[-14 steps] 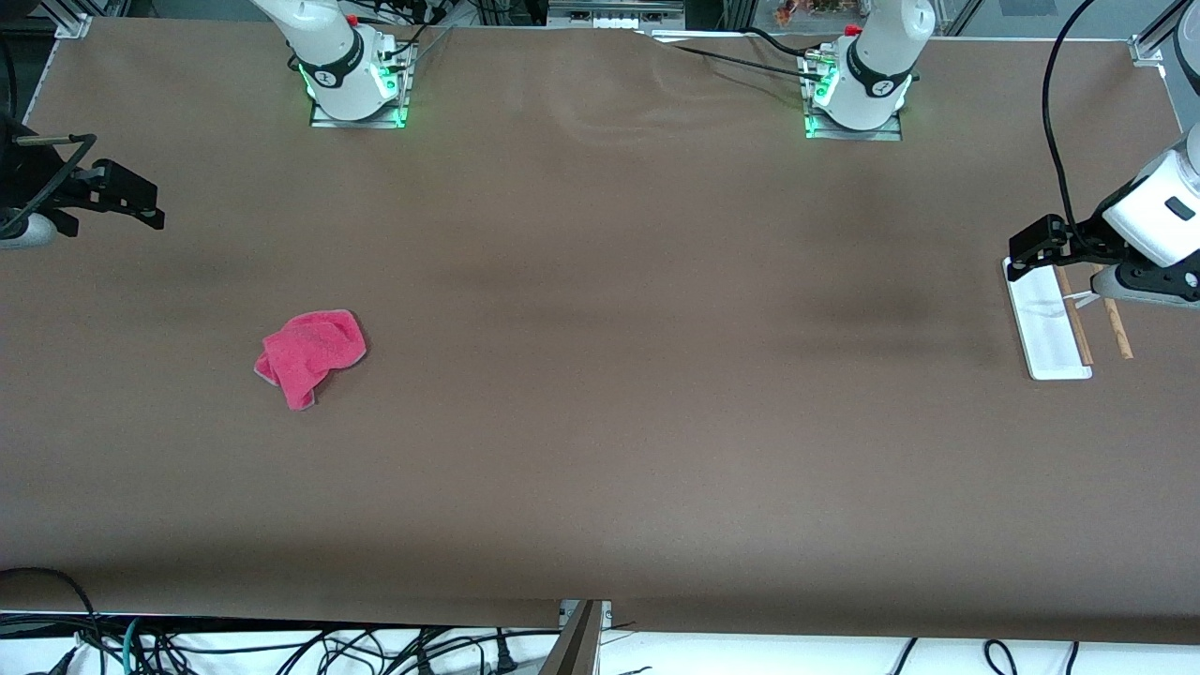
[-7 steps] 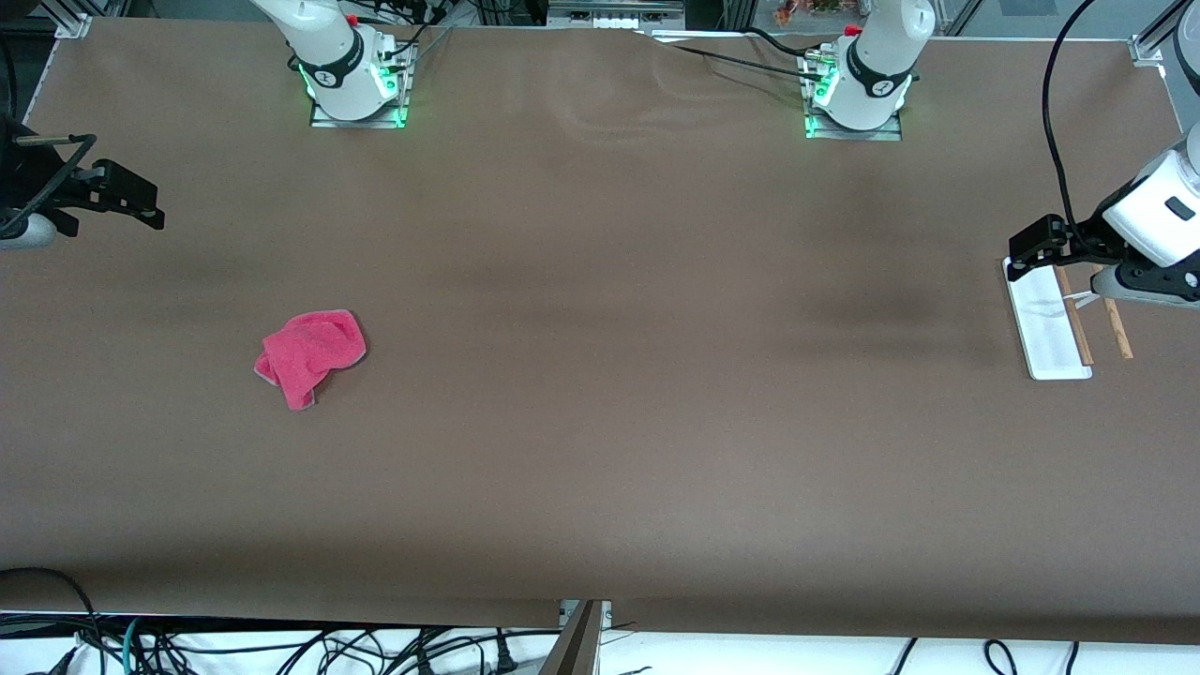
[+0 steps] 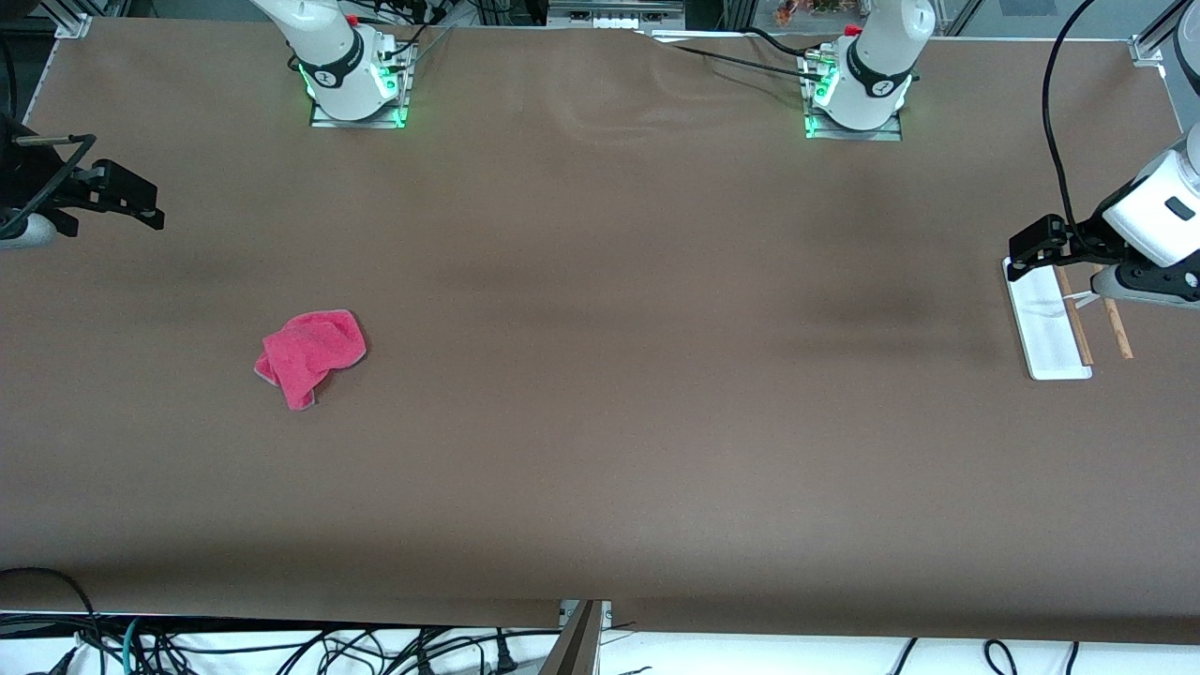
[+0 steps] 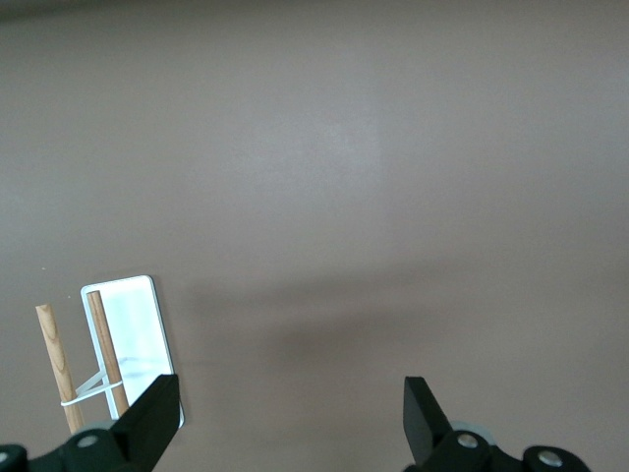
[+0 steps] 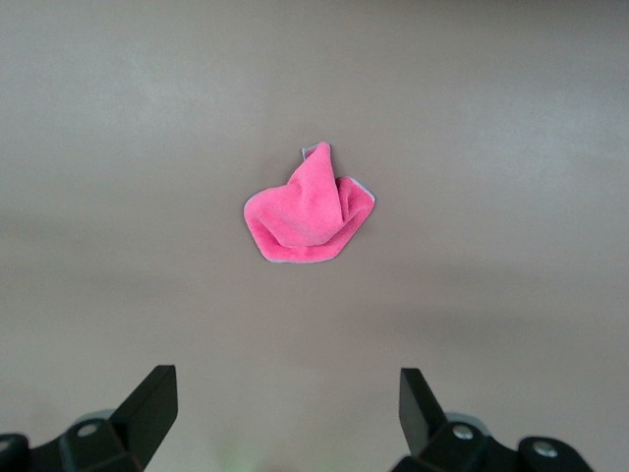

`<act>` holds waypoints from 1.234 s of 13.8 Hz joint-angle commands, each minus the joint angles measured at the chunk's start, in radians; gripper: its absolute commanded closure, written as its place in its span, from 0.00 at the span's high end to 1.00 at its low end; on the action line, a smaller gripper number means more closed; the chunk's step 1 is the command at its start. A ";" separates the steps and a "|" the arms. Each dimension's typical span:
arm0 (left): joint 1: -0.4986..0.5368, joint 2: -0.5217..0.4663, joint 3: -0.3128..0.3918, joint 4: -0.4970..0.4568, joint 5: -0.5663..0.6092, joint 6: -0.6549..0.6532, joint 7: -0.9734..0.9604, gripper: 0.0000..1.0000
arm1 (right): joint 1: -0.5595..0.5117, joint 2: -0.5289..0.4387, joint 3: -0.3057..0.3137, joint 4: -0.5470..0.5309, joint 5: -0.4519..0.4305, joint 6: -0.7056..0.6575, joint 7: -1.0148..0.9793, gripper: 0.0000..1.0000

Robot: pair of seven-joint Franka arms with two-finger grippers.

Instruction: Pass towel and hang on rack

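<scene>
Pink terry towel (image 3: 309,356) crumpled | rack (image 3: 1055,323) wooden-rodded | both grippers' jaws spread

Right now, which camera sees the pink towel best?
The right wrist view: the towel lies crumpled mid-picture, with its folds and pale edge clear. The front view shows it smaller on the table. The left wrist view misses it.

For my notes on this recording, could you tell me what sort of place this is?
Most likely a robotics lab bench: two arm bases bolted to a brown-covered table, aluminium framing at its corners, and loose cables along its edge.
</scene>
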 commanded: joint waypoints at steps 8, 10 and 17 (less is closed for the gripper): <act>0.010 0.008 -0.004 0.021 -0.024 -0.015 0.013 1.00 | -0.015 0.106 -0.007 0.032 0.031 0.093 0.002 1.00; 0.010 0.008 -0.004 0.021 -0.022 -0.015 0.013 1.00 | -0.013 0.182 -0.007 0.032 0.036 0.148 0.004 1.00; 0.010 0.008 -0.004 0.021 -0.022 -0.015 0.013 1.00 | -0.010 0.411 0.001 0.032 0.042 0.447 0.004 1.00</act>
